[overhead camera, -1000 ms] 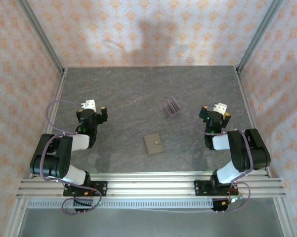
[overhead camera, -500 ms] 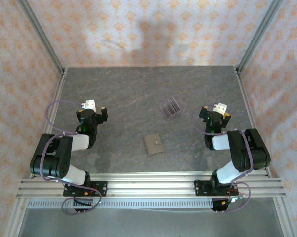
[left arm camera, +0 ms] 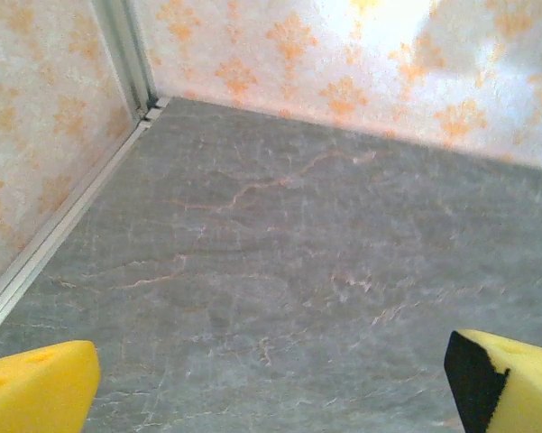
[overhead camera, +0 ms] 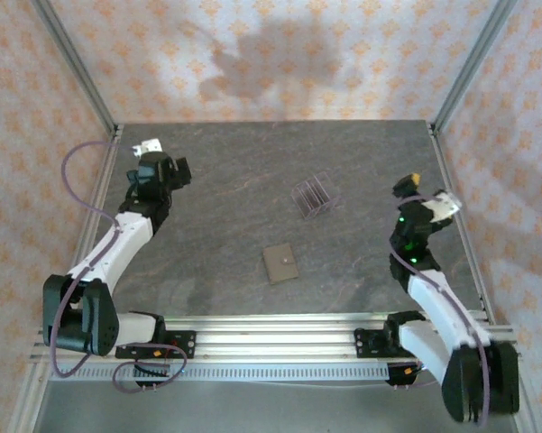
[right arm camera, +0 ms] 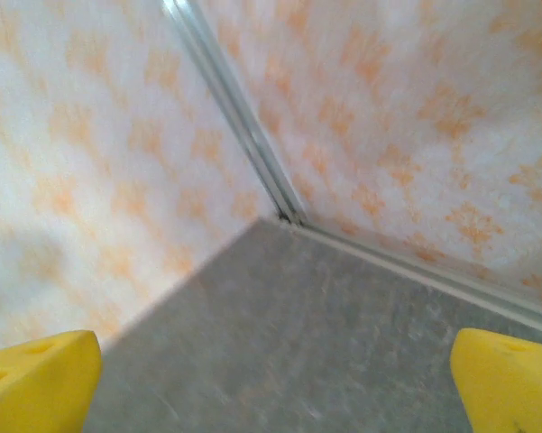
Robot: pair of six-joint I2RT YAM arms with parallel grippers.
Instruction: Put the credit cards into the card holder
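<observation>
The left gripper [left arm camera: 271, 383] and right gripper [right arm camera: 278, 379] both stand wide open, gripping and touching nothing. The cards [overhead camera: 315, 198] are only faint dark slivers in the clear rack [overhead camera: 300, 190].

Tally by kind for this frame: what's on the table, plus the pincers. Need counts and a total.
Card holder: 1
Clear slotted rack: 1
Credit cards: dark sheets standing in the rack, too small to count
Pincers: 2, left pincer and right pincer, both open
Total: 4, cards not counted
</observation>
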